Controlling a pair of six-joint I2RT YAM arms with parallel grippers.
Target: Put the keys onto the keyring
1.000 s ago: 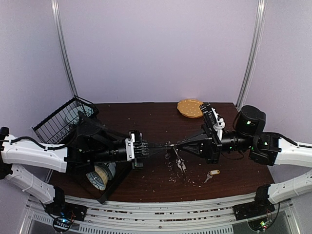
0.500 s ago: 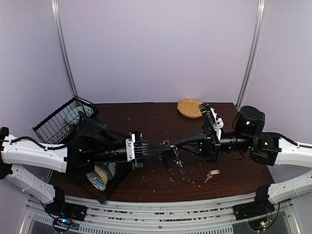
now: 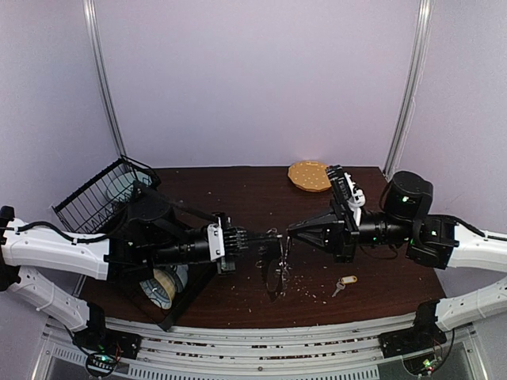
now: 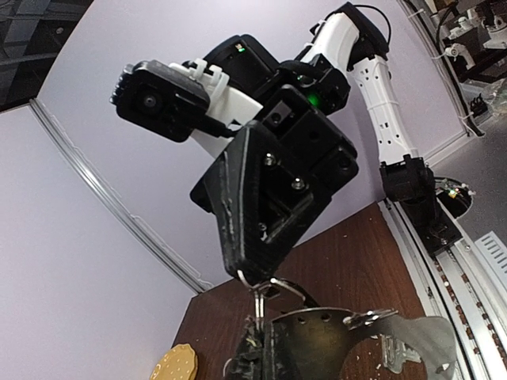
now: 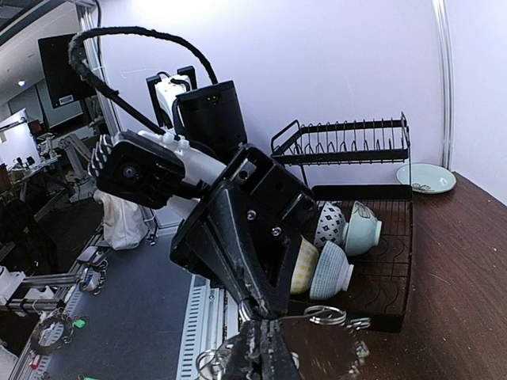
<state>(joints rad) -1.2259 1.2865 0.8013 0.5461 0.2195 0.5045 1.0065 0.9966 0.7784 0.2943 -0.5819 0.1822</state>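
Above the middle of the table my two grippers meet tip to tip. The left gripper (image 3: 269, 237) and the right gripper (image 3: 290, 231) are both shut on the thin wire of the keyring (image 3: 276, 265), which dangles below them. In the left wrist view the wire (image 4: 259, 305) rises from my shut left gripper (image 4: 261, 328) into the right one's black fingers (image 4: 261, 214), and a silver key (image 4: 395, 354) hangs at the lower right. The right wrist view shows small wire coils (image 5: 325, 315) beside my shut right gripper (image 5: 264, 326). A key with a yellow tag (image 3: 344, 283) lies on the table.
A black dish rack (image 3: 101, 192) stands at the back left, with bowls (image 3: 162, 285) below the left arm. A round yellow-tan disc (image 3: 309, 175) lies at the back centre. Crumbs speckle the dark wood table (image 3: 238, 190) near its front edge.
The left gripper has reached further right and the right gripper has drawn back slightly. The dangling keyring has swung left, from under the right fingertips to between the two grippers' tips.
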